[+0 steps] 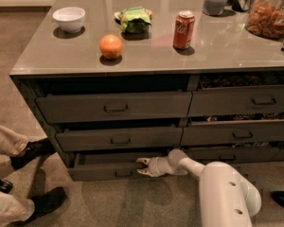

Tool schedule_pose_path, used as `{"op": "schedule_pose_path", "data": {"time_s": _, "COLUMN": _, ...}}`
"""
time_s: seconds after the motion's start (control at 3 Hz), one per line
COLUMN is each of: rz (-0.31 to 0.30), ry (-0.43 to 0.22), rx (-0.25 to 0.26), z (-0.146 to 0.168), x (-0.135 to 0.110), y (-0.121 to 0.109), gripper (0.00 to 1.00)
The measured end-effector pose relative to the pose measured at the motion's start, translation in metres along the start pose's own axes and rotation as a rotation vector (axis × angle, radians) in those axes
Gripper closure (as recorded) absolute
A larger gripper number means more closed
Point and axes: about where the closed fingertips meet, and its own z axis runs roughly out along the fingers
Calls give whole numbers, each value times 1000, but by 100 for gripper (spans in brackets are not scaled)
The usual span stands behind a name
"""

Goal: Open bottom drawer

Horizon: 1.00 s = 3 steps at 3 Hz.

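Note:
The bottom drawer (97, 170) is the lowest, shallowest grey front of the left three-drawer stack, standing slightly out from the cabinet with a dark gap above it. Its small dark bar handle (123, 173) sits at the middle of the front. My gripper (141, 166) is low at the right part of that front, just right of the handle, with its white fingers (143, 161) pointing left against the drawer's upper edge. The white arm (213, 183) reaches in from the lower right.
On the counter stand a white bowl (68, 19), an orange (110, 46), a green bag (133, 19), a red can (184, 30) and a jar of snacks (269, 14). A person's legs and dark shoes (31, 152) are on the floor at the left. Other drawers stand ajar.

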Motion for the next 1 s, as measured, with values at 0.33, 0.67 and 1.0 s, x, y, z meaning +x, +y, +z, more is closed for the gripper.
{"op": "schedule_pose_path", "data": {"time_s": 0.33, "rz": 0, "ry": 0, "rx": 0, "z": -1, "x": -4, "y": -1, "gripper": 100}}
{"op": "schedule_pose_path", "data": {"time_s": 0.67, "rz": -17, "ry": 8, "rx": 18, "z": -7, "x": -6, "y": -4, "gripper": 100}}
{"op": "schedule_pose_path", "data": {"time_s": 1.0, "rz": -38, "ry": 13, "rx": 40, "z": -13, "x": -10, "y": -10, "gripper": 100}}
